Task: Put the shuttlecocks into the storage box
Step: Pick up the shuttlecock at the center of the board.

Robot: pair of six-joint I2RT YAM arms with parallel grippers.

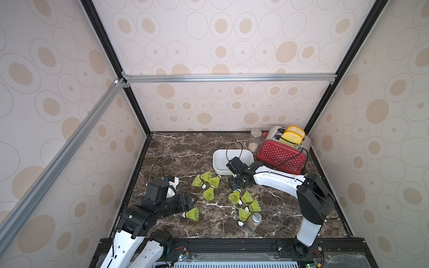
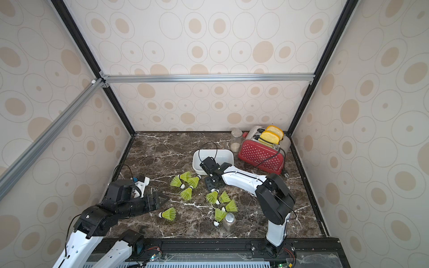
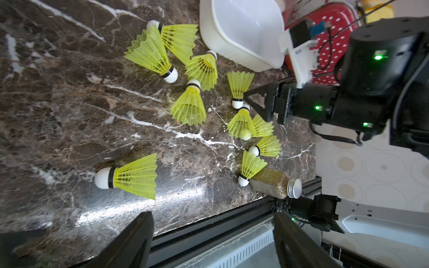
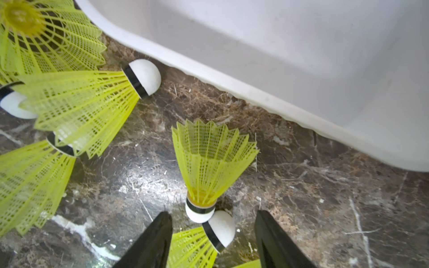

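Observation:
Several yellow-green shuttlecocks lie scattered on the marble table, one group (image 1: 209, 185) left of the others (image 1: 246, 204) and a single one (image 1: 192, 214) nearer the front. The white storage box (image 1: 220, 162) (image 2: 222, 157) stands empty behind them. My right gripper (image 1: 235, 185) (image 4: 213, 232) hangs low just in front of the box (image 4: 278, 58). It is open, and the white tips of two shuttlecocks (image 4: 202, 208) (image 4: 220, 229) sit between its fingers, untouched. My left gripper (image 1: 193, 199) (image 3: 213, 232) is open and empty, just behind the single shuttlecock (image 3: 134, 176).
A red dotted toaster (image 1: 282, 155) with bread slices stands at the back right, its cable trailing across its front. A glass jar (image 1: 255, 139) stands beside it. A spice jar (image 1: 254, 221) stands beside the nearest shuttlecocks, close to the table's front rail (image 3: 209, 222).

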